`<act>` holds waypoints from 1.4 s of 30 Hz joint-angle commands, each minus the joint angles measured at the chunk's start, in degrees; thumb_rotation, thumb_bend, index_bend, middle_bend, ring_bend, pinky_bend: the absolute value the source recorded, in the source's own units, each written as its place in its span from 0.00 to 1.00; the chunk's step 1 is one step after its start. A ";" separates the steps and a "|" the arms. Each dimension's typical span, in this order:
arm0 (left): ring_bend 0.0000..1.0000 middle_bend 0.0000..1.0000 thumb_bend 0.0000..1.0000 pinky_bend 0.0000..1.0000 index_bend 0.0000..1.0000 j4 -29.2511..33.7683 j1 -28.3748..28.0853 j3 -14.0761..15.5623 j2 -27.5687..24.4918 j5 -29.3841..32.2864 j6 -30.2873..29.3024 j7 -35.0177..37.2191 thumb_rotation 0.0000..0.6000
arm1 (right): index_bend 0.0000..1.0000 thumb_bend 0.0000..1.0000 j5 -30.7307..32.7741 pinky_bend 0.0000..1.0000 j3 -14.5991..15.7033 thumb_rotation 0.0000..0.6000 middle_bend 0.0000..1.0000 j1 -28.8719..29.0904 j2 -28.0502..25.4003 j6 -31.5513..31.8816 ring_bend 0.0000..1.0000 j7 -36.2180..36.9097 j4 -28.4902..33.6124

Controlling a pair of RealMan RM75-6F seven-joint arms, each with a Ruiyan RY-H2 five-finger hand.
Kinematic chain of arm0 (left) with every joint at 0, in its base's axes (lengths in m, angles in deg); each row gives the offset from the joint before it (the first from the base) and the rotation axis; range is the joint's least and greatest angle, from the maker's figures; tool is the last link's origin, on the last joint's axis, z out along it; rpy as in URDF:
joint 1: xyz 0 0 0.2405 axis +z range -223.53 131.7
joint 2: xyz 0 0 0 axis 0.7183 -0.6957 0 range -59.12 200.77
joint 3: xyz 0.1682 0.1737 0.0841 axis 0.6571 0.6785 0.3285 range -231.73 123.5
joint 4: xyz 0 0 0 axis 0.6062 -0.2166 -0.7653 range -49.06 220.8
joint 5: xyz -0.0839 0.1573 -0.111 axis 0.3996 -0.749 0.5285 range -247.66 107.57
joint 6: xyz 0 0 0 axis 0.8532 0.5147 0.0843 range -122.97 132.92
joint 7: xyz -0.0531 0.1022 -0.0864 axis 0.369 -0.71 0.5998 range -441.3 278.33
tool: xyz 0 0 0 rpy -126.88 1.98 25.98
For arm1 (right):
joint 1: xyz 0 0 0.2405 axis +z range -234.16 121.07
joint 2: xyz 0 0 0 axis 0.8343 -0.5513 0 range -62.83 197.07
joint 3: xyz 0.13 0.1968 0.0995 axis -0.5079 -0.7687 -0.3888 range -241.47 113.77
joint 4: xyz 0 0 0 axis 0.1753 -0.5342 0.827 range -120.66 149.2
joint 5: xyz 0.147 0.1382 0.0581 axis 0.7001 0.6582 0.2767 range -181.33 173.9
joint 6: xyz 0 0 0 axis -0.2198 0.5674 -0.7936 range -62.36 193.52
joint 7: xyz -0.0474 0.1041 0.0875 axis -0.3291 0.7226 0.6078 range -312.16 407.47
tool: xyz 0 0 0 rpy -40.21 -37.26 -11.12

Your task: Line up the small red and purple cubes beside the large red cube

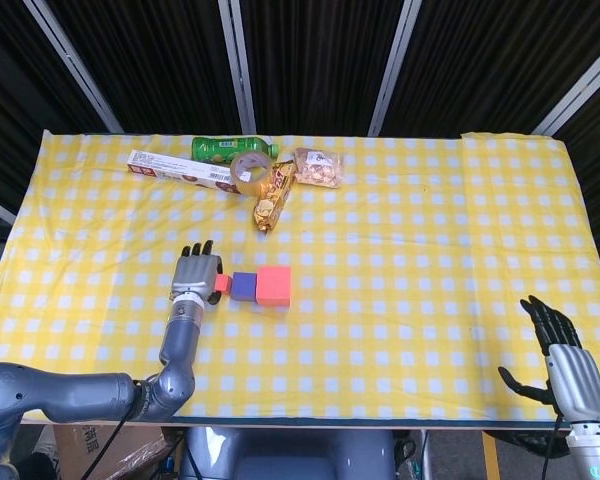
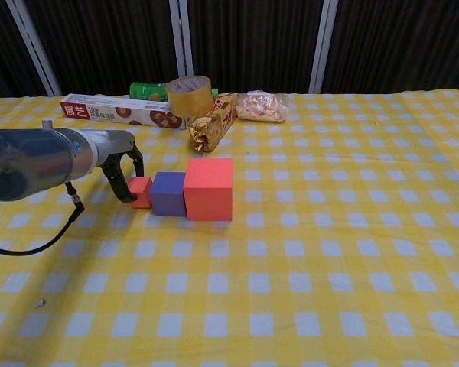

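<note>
the left hand (image 2: pixel 125 170) pinches the small red cube (image 2: pixel 140 191) just left of the purple cube (image 2: pixel 168 193), which touches the large red cube (image 2: pixel 209 188). to finish well, i judge it should seat the small cube flush against the purple one, fronts level, then let go straight upward without nudging the row. the head view alone shows the right hand (image 1: pixel 565 358), spread and holding nothing, well to the right of the large red cube. the chest view shows the cubes' fronts.

Yellow checked tablecloth (image 1: pixel 430 240), dark ribbed wall panels (image 1: pixel 310 60), pale metal struts (image 1: pixel 395 60)
</note>
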 commanded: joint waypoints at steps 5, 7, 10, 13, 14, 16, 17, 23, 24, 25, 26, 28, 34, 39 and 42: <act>0.00 0.00 0.33 0.00 0.25 1.49 0.92 0.48 -1.57 0.07 1.00 0.31 1.00 | 0.00 0.31 -0.13 0.00 0.05 1.00 0.00 -0.05 0.00 0.11 0.00 -0.02 -0.04; 0.00 0.00 0.33 0.00 0.23 3.00 1.78 0.87 -2.91 -0.32 1.29 0.98 1.00 | 0.00 0.31 -0.28 0.00 0.10 1.00 0.00 -0.09 0.00 0.22 0.00 -0.08 -0.03; 0.00 0.00 0.34 0.00 0.20 5.96 3.25 1.89 -5.43 -2.18 1.94 2.33 1.00 | 0.00 0.31 -0.38 0.00 0.15 1.00 0.00 -0.17 0.04 0.37 0.00 -0.18 -0.03; 0.00 0.00 0.35 0.00 0.19 8.11 4.23 3.46 -7.99 -4.12 2.72 2.63 1.00 | 0.00 0.31 -0.43 0.00 0.16 1.00 0.00 -0.19 0.09 0.43 0.00 -0.21 -0.06; 0.00 0.00 0.37 0.00 0.18 8.75 4.50 4.13 -8.97 -4.80 3.00 2.54 1.00 | 0.00 0.31 -0.45 0.00 0.19 1.00 0.00 -0.19 0.10 0.40 0.00 -0.26 -0.04; 0.00 0.00 0.42 0.00 0.17 9.58 4.89 5.19 -10.42 -5.90 3.42 2.46 1.00 | 0.00 0.31 -0.46 0.00 0.22 1.00 0.00 -0.17 0.11 0.34 0.00 -0.31 0.00; 0.00 0.00 0.45 0.00 0.17 9.98 5.07 5.80 -11.23 -6.43 3.76 2.39 1.00 | 0.00 0.31 -0.48 0.00 0.22 1.00 0.00 -0.15 0.13 0.32 0.00 -0.35 0.03; 0.00 0.00 0.57 0.00 0.16 11.64 5.48 7.40 -14.55 -6.51 7.17 3.21 1.00 | 0.00 0.31 -0.44 0.00 0.21 1.00 0.00 -0.12 0.22 0.29 0.00 -0.63 0.07; 0.00 0.00 0.57 0.00 0.16 11.75 5.42 7.56 -14.80 -6.47 7.64 3.28 1.00 | 0.00 0.31 -0.44 0.00 0.20 1.00 0.00 -0.12 0.23 0.31 0.00 -0.64 0.07; 0.00 0.00 0.58 0.00 0.16 11.91 5.31 7.88 -15.09 -6.46 8.36 3.35 1.00 | 0.00 0.31 -0.43 0.00 0.19 1.00 0.00 -0.13 0.24 0.33 0.00 -0.67 0.06; 0.00 0.00 0.58 0.00 0.16 12.04 5.16 8.20 -15.28 -6.52 8.91 3.38 1.00 | 0.00 0.31 -0.38 0.00 0.18 1.00 0.00 -0.13 0.24 0.34 0.00 -0.64 0.05; 0.00 0.00 0.58 0.00 0.16 12.23 4.87 8.83 -15.44 -6.75 9.68 3.31 1.00 | 0.00 0.31 -0.35 0.00 0.16 1.00 0.00 -0.14 0.22 0.35 0.00 -0.60 0.06; 0.00 0.00 0.58 0.00 0.16 12.86 3.75 10.33 -15.36 -6.42 10.91 3.44 1.00 | 0.00 0.31 -0.30 0.00 0.13 1.00 0.00 -0.11 0.16 0.31 0.00 -0.48 0.08; 0.00 0.00 0.58 0.00 0.16 12.53 3.19 11.06 -14.61 -6.72 10.79 3.81 1.00 | 0.00 0.31 -0.31 0.00 0.15 1.00 0.00 -0.09 0.14 0.25 0.00 -0.36 0.05; 0.00 0.00 0.58 0.00 0.16 12.01 2.63 11.42 -13.69 -6.38 10.80 4.08 1.00 | 0.00 0.31 -0.28 0.00 0.12 1.00 0.00 -0.09 0.14 0.27 0.00 -0.31 0.06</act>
